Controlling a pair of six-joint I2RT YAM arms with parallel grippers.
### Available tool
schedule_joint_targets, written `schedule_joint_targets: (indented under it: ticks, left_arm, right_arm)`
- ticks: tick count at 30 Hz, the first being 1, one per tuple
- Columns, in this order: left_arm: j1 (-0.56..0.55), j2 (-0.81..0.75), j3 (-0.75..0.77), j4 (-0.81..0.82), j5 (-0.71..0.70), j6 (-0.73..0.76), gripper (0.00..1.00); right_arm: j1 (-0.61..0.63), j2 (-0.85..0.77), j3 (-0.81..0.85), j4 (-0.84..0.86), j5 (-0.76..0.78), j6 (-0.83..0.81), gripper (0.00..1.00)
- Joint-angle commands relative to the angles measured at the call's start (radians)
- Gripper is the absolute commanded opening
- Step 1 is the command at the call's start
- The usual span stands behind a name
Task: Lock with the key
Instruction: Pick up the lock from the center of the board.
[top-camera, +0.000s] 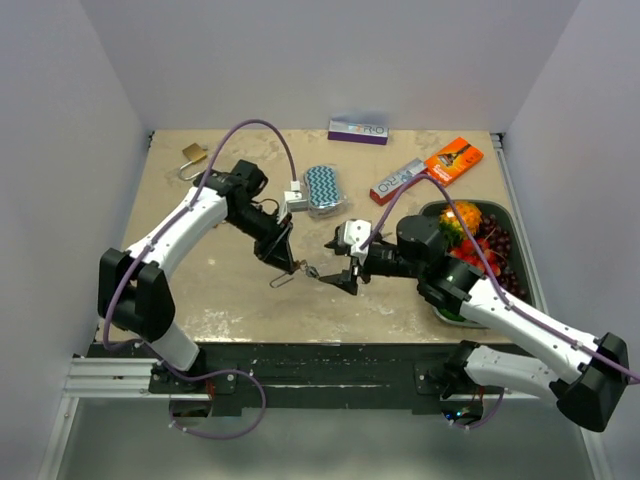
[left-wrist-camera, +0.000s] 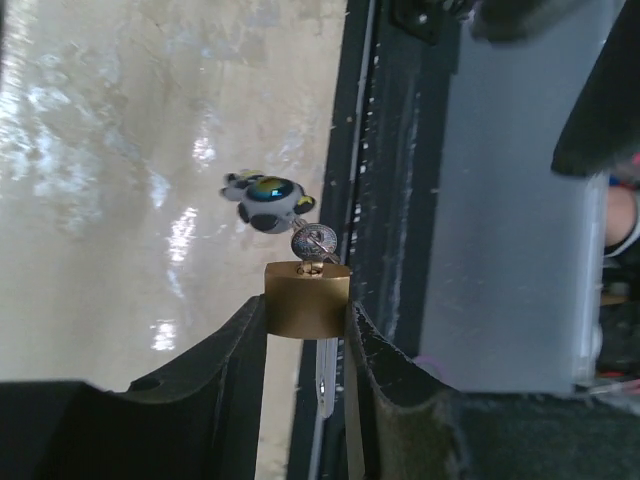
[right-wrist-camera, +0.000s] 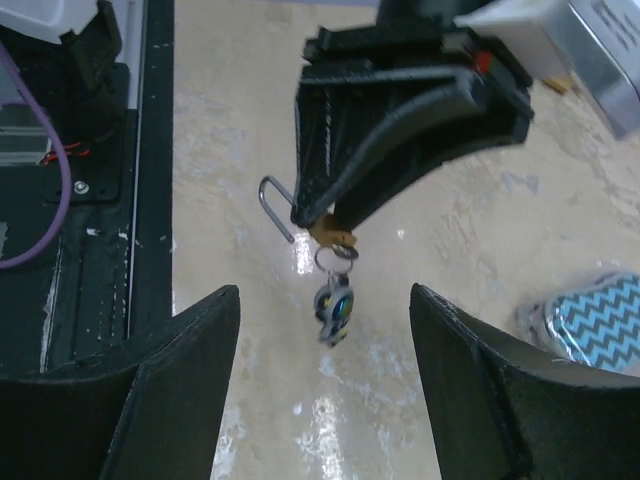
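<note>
Left wrist view: the left tool (left-wrist-camera: 305, 314) is clamped on the brass padlock (left-wrist-camera: 307, 300) in the air above the tabletop. The key (left-wrist-camera: 313, 243) sits in the keyhole, its fob (left-wrist-camera: 265, 200) dangling. The right tool (right-wrist-camera: 322, 296) gapes wide, facing the key without touching it. The step in hand looks like the approach. Next, it should pinch the key's bow squarely and turn, with the shackle (right-wrist-camera: 272, 205) open.

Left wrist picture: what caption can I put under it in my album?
The left end effector grips a brass padlock with a key in it and a charm attached.
</note>
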Motion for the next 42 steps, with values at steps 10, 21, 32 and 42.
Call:
schedule_joint_targets:
  ticks: [10,21,32,42]
  left_arm:
    - [-0.084,0.008,-0.023,-0.018,0.190,-0.253,0.00]
    - [-0.107,0.000,-0.015,-0.069,0.254,-0.191,0.00]
    - [-0.158,0.000,-0.006,-0.077,0.266,-0.182,0.00]
    - [-0.178,0.006,-0.003,-0.084,0.274,-0.173,0.00]
  right_arm:
    - [0.161,0.006,-0.075,0.214,0.035,-0.171,0.61]
    - [0.187,0.012,-0.121,0.179,0.076,-0.291,0.57]
    - [0.189,0.021,-0.109,0.125,0.058,-0.377,0.45]
    - [0.189,0.030,-0.099,0.056,0.017,-0.443,0.39]
